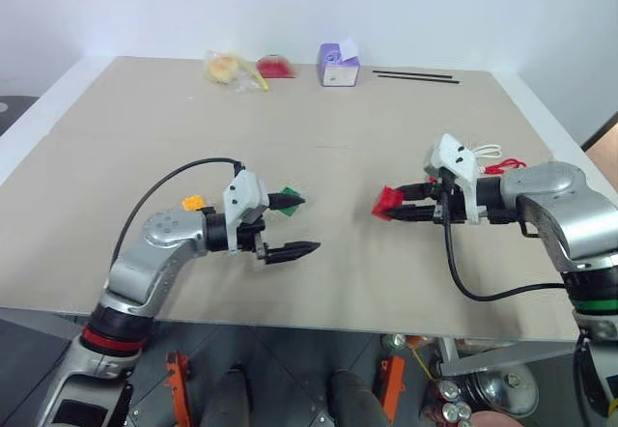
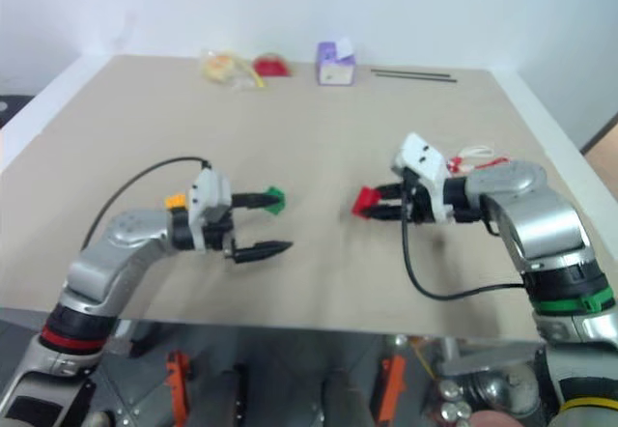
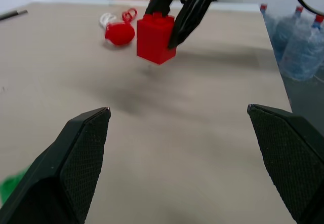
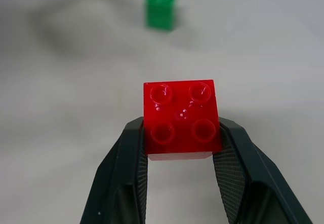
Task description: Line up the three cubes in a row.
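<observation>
Left eye view first, reading from the left of the frame: we see the yellow-orange cube (image 1: 193,202) resting on the table (image 1: 319,282) at centre left, just behind the left arm's wrist. A little to its right lies the green cube (image 1: 288,201), at the tip of the upper finger of the left gripper (image 1: 294,224). We cannot tell whether that finger touches it. The left jaws stand spread wide with nothing between them, which the left wrist view confirms.

Moving to centre right, the right gripper (image 1: 396,207) pinches the red cube (image 1: 387,201), its two fingers pressed on opposite sides. In the left wrist view the red cube appears lifted off the table, with a shadow beneath it. The right wrist view shows its studded face turned toward the camera, with the green cube farther on.

Along the top of the frame sit a purple-and-white box (image 1: 339,65), a yellow bag (image 1: 230,68) and two black sticks (image 1: 415,77), well apart from the work.

We judge the task still under way: yellow-orange and green lie with a gap between them. The red cube remains to be set down to the right of green, in line.
</observation>
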Robot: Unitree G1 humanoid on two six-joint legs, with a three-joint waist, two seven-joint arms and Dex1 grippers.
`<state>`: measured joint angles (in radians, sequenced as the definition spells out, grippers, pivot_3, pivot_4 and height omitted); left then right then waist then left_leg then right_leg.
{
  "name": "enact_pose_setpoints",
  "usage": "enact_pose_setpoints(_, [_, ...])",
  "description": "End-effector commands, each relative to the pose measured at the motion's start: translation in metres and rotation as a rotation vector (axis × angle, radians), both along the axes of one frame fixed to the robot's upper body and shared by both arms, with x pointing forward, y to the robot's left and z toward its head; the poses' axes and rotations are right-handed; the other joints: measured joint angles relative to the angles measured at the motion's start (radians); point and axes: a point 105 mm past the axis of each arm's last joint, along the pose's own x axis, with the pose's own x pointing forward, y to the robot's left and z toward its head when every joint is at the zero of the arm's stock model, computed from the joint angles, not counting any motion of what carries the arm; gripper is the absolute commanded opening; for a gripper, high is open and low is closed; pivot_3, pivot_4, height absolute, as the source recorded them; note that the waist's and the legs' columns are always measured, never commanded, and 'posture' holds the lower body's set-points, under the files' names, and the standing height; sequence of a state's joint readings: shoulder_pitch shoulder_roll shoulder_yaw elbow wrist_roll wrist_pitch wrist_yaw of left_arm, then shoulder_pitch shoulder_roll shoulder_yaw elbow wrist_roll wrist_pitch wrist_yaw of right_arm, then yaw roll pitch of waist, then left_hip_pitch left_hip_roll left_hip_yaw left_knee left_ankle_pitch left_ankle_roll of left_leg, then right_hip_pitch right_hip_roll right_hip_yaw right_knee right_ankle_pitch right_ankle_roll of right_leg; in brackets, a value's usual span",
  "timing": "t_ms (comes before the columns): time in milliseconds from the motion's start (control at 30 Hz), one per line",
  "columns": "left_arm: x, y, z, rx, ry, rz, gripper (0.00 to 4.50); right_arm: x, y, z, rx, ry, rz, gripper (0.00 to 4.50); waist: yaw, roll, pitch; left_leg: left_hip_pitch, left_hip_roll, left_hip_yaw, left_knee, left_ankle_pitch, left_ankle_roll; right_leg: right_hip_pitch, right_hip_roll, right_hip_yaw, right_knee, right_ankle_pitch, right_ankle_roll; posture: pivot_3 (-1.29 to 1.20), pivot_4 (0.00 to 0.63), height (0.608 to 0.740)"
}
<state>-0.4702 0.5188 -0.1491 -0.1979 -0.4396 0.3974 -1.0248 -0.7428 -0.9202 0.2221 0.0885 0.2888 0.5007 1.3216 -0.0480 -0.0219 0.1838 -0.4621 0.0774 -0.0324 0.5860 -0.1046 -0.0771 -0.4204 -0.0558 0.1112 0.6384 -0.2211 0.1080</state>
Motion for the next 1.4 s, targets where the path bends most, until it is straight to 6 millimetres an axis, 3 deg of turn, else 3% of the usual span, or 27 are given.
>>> enact_pose_setpoints(33, [-0.009, 0.002, 0.014, -0.012, -0.068, -0.022, 4.50, -0.005, -0.004, 0.003, -0.101, 0.000, 0.172, 1.23, 0.000, 0.000, 0.000, 0.000, 0.000, 0.000, 0.000, 0.000, 0.000, 0.000, 0.000, 0.000, 0.000, 0.000, 0.000, 0.00, 0.150, 0.740])
enact_pose_setpoints(233, [-0.017, 0.000, 0.011, -0.019, -0.050, -0.014, 4.50, -0.005, -0.008, -0.014, -0.211, 0.044, 0.288, 1.23, 0.000, 0.000, 0.000, 0.000, 0.000, 0.001, -0.001, 0.000, 0.000, -0.001, 0.000, 0.000, 0.000, 0.000, 0.000, 0.00, 0.150, 0.740])
enact_pose_setpoints(567, [-0.022, -0.004, 0.011, -0.024, -0.028, -0.006, 4.50, -0.006, -0.012, -0.036, -0.293, 0.101, 0.314, 1.23, 0.000, 0.000, 0.000, 0.000, 0.000, 0.001, -0.001, 0.000, -0.001, -0.001, 0.000, 0.000, 0.000, 0.000, 0.000, 0.00, 0.150, 0.740])
enact_pose_setpoints(633, [-0.022, -0.004, 0.011, -0.026, -0.027, -0.002, 4.50, -0.005, -0.012, -0.037, -0.293, 0.104, 0.312, 2.30, 0.000, 0.000, 0.000, 0.000, 0.000, 0.001, 0.000, 0.000, -0.001, -0.001, 0.000, 0.000, 0.000, 0.000, -0.001, 0.00, 0.150, 0.740])
enact_pose_setpoints(733, [-0.020, -0.003, 0.012, -0.034, -0.027, 0.014, 4.50, -0.007, -0.010, -0.036, -0.269, 0.111, 0.315, 3.29, 0.000, 0.000, 0.000, 0.000, 0.000, 0.001, 0.000, 0.000, -0.001, -0.001, 0.000, 0.000, 0.000, 0.000, -0.001, 0.00, 0.150, 0.740])
enact_pose_setpoints(833, [-0.013, -0.002, 0.010, -0.033, -0.022, 0.065, 4.50, -0.006, -0.007, -0.029, -0.235, 0.102, 0.313, 4.32, 0.000, 0.000, 0.000, 0.000, 0.000, 0.001, -0.001, 0.000, -0.001, -0.001, 0.000, 0.000, 0.000, 0.000, 0.000, 0.00, 0.150, 0.740])
enact_pose_setpoints(867, [-0.009, -0.002, 0.011, -0.049, -0.020, 0.095, 4.50, -0.005, -0.004, -0.023, -0.202, 0.088, 0.309, 4.42, 0.000, 0.000, 0.000, 0.000, 0.000, 0.001, -0.001, 0.000, -0.001, -0.001, 0.000, 0.000, 0.000, 0.000, 0.000, 0.00, 0.150, 0.740])
enact_pose_setpoints(1000, [0.007, -0.003, 0.017, -0.124, -0.024, 0.249, 4.50, 0.001, 0.014, 0.013, 0.005, 0.033, 0.284, 4.42, 0.000, 0.000, 0.000, 0.000, 0.000, 0.001, 0.000, 0.000, -0.001, -0.001, 0.000, 0.000, 0.001, 0.000, 0.000, 0.00, 0.150, 0.740])
enact_pose_setpoints(1133, [0.030, 0.001, 0.016, -0.156, -0.064, 0.514, 4.50, 0.012, 0.032, 0.051, 0.227, -0.062, 0.209, 4.42, 0.001, 0.000, 0.000, 0.000, 0.000, 0.000, 0.001, 0.000, -0.001, -0.001, 0.000, 0.000, 0.003, 0.000, 0.000, 0.00, 0.150, 0.740])
enact_pose_setpoints(1267, [0.045, 0.011, 0.011, -0.212, -0.039, 0.711, 4.50, 0.022, 0.035, 0.051, 0.240, -0.131, 0.127, 4.42, 0.004, 0.000, 0.000, 0.000, 0.000, -0.001, 0.001, 0.000, -0.001, 0.000, 0.001, 0.000, 0.004, 0.000, 0.001, 0.00, 0.150, 0.740])
enact_pose_setpoints(1400, [0.053, 0.012, -0.001, -0.197, -0.010, 0.758, 4.50, 0.025, 0.036, 0.048, 0.234, -0.134, 0.108, 4.42, 0.004, 0.000, 0.000, 0.000, 0.000, -0.001, 0.002, 0.000, -0.001, 0.000, 0.001, 0.000, 0.004, 0.000, 0.001, 0.00, 0.150, 0.740])
